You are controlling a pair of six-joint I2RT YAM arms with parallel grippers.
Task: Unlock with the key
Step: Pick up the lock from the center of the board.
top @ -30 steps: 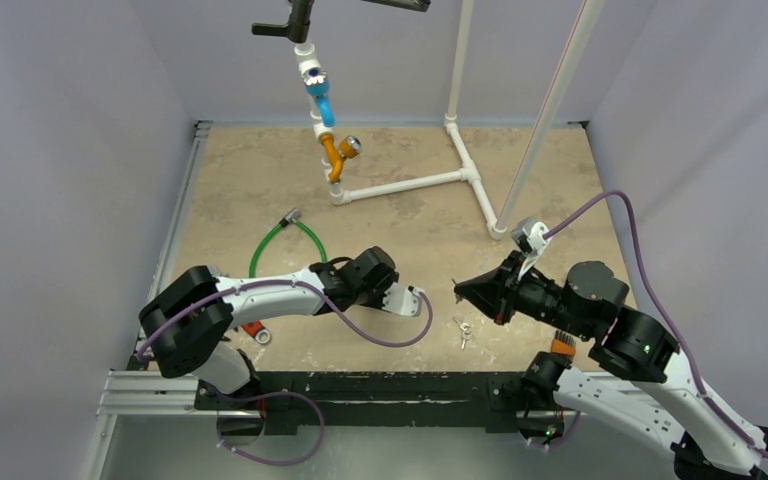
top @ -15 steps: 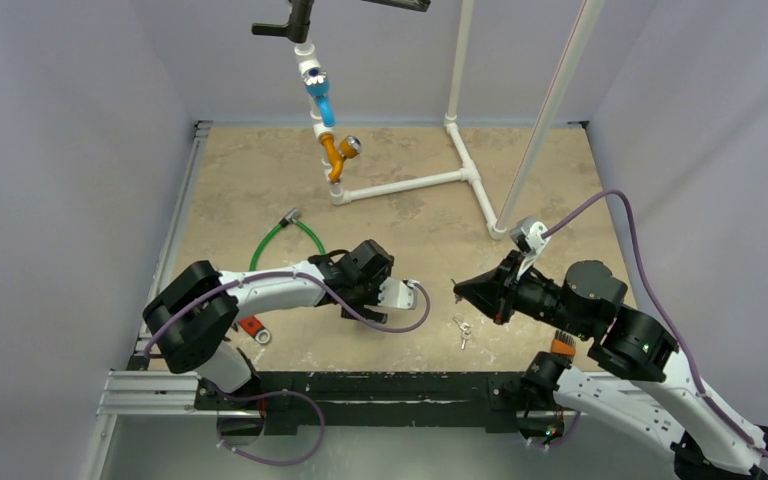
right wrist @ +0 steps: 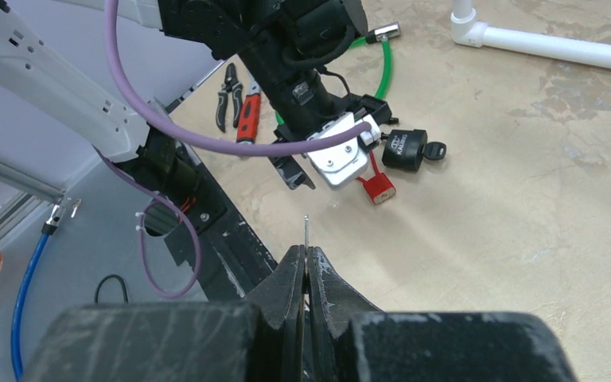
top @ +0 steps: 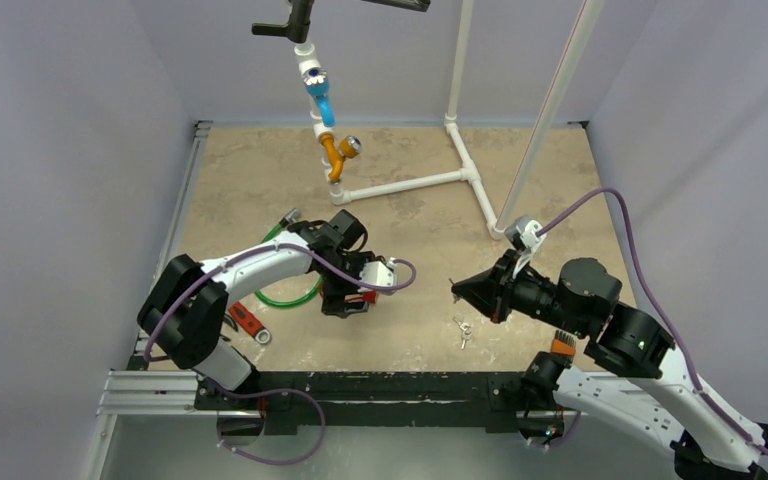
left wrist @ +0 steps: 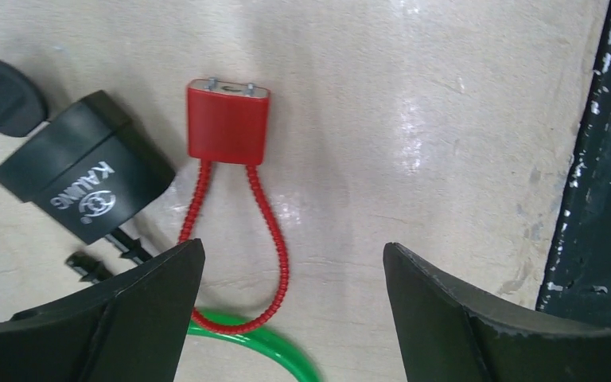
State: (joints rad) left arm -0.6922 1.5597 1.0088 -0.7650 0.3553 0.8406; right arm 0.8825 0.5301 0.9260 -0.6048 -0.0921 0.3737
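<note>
My right hand (right wrist: 306,256) is closed tight on what I take for the key (right wrist: 306,229). Seen edge-on it is only a thin metal line standing out of the tips, so I cannot be sure. It hangs above the counter (right wrist: 525,207), well apart from the locks.

My left hand (left wrist: 290,267) stands wide and empty, pointing down over the red lock (left wrist: 227,123), which lies flat on the counter. Its body is a small smooth block with a metal end. Its shackle is a thin ribbed red loop (left wrist: 266,239).

I judge it light and ready to slide or turn under the key, and the loop soft. So I would grip the body across its flat sides and leave the metal end free.

Just beside it lie a black lock (left wrist: 79,179), blocky and matte, with a black key (left wrist: 4,86) at its end, and a glossy green cable (left wrist: 266,346).
</note>
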